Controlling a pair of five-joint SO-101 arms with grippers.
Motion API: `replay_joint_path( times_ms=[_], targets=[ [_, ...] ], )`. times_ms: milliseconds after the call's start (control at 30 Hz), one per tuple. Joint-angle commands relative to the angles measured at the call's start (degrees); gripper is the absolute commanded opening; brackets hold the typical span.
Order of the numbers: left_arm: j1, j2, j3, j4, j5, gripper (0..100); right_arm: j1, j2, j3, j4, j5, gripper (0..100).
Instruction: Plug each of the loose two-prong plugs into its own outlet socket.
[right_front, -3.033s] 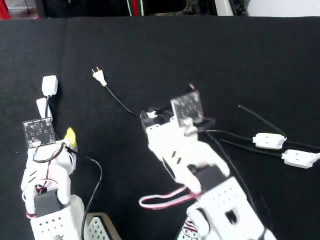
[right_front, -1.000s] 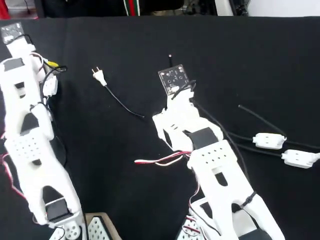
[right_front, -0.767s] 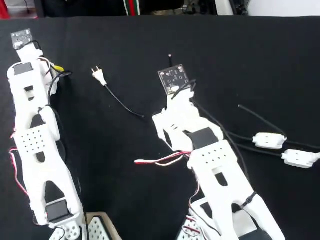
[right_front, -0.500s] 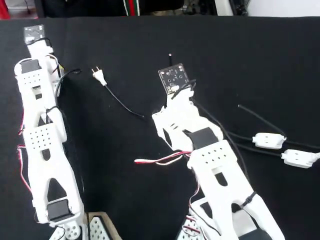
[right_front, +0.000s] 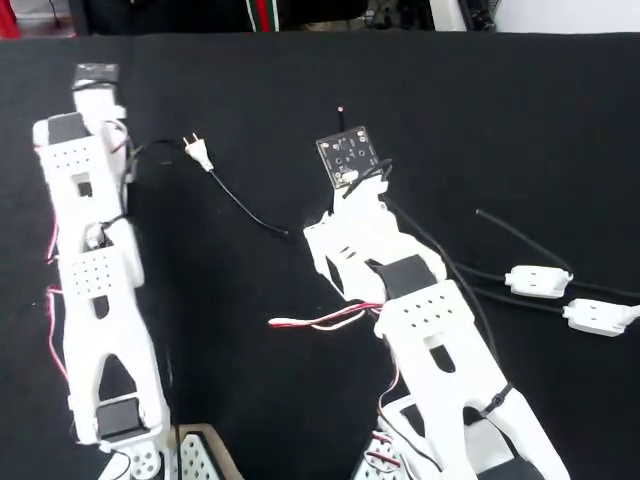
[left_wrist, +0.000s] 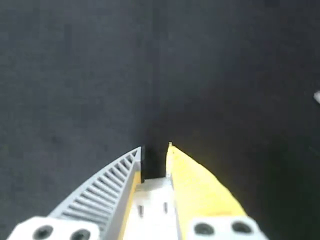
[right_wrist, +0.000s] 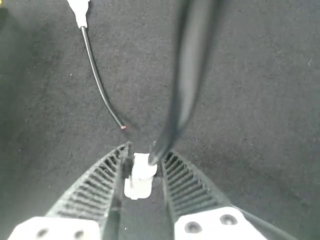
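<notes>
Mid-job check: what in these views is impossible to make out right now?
- Left wrist view: the left pincer clamps a white piece; its fingers hide the sides, so socket or not is unclear.
- Right wrist view: the right pincer hides the prongs of its plug.
- High view: slots of the upper socket and lower socket are too small.
- High view: the left arm covers the table beneath it.

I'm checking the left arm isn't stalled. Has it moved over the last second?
Yes. In the high view the left arm has swung right, its far end now nearer the loose plug, which has stayed put.
</notes>
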Motion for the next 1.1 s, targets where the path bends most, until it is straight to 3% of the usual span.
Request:
replay_joint_path(
  times_ms=[0,633,1067],
  targets=[
    [6.02,-6.51,-2.15,6.07,-4.13,3,0.53,-0.04,-1.01,-1.14,0.26,1.1],
    [15.78,-10.64,7.43,6.24,-2.29,3,3.96,-0.04,-5.05,2.73,1.85,1.1],
    [21.14,-56.62,60.53,5.1,-0.79,3,5.01,-0.31,-5.05,2.73,2.02,1.1]
  ],
)
